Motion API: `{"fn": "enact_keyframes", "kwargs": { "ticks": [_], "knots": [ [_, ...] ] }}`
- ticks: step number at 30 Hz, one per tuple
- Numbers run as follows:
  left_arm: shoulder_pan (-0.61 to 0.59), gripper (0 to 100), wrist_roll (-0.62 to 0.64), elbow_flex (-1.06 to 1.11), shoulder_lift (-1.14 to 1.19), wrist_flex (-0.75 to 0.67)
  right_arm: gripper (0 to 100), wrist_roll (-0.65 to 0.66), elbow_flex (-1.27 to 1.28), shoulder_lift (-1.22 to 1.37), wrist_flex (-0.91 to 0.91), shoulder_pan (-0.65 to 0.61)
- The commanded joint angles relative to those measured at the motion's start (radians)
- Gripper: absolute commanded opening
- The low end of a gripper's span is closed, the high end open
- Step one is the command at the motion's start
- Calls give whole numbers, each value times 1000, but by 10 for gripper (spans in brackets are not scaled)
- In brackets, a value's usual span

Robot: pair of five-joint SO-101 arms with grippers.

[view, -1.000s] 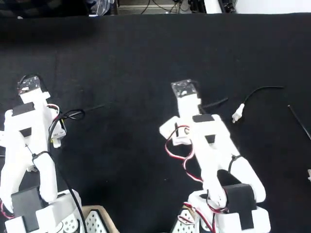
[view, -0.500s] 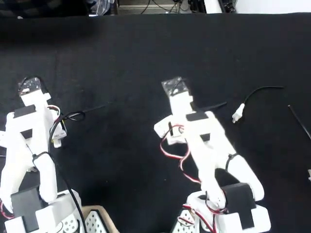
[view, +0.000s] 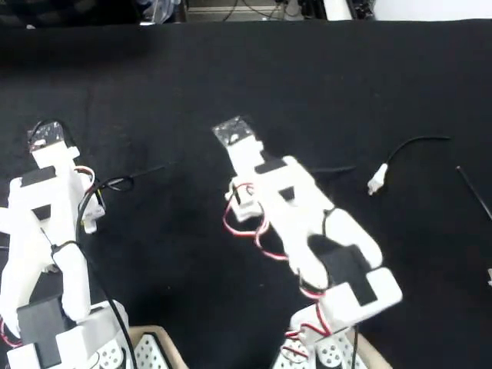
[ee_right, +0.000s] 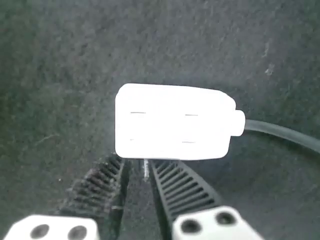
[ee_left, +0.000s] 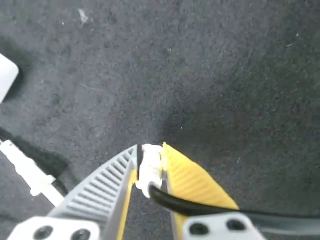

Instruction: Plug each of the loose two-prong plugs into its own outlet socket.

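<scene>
From above, the black bench [view: 231, 69] carries both white arms. The left arm [view: 42, 223] stands at the left edge. The right arm [view: 300, 223] leans from the near middle toward the centre of the bench. A loose plug [view: 376, 179], small and white, lies well to the right of the right arm, apart from both arms. Its thin black cord [view: 411, 142] curves up and away to the right. Another black lead [view: 338, 167] runs out from under the right arm toward that plug but stops short of it.

Over the left wrist, the left fingers [ee_left: 190, 180], one grey and ribbed, one yellow, are pinching a white two-prong plug [ee_left: 150, 167] between their tips. The plug's black cable [ee_left: 210, 210] trails back along the yellow one. A slim white piece [ee_left: 25, 167] lies on the cloth off to one side.

Over the right wrist, a white outlet socket [ee_right: 172, 122] faces the camera with its slots showing. Its black cable [ee_right: 280, 131] leaves from one end. The right fingers [ee_right: 175, 187], dark and ribbed, are drawn nearly together at the socket's near edge. They seem to nip a thin white sliver of it
</scene>
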Motion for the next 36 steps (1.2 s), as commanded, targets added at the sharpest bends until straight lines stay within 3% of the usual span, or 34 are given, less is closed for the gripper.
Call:
{"fn": "enact_keyframes", "kwargs": {
  "ticks": [1, 5, 19, 23, 26, 32, 36],
  "knots": [
    [-4, 30, 9, 12, -20, -57, 15, 2, -116, 27, 60, -17],
    [-4, 30, 9, 58, -20, -143, 15, 3, -177, 27, 140, -14],
    [-2, 30, 9, 61, -21, -150, 14, 15, -170, 21, 115, -97],
    [-2, 30, 9, 56, -25, -150, 12, 127, -176, -101, 310, -40],
    [-7, 30, 9, 56, -78, -150, 12, 129, -147, -282, 397, 52],
    [-2, 29, 35, 151, -325, -152, 13, 140, 76, -691, 413, 242],
    [50, 29, -14, 211, -508, -152, 12, 222, 303, -823, 359, 301]
  ]
}}
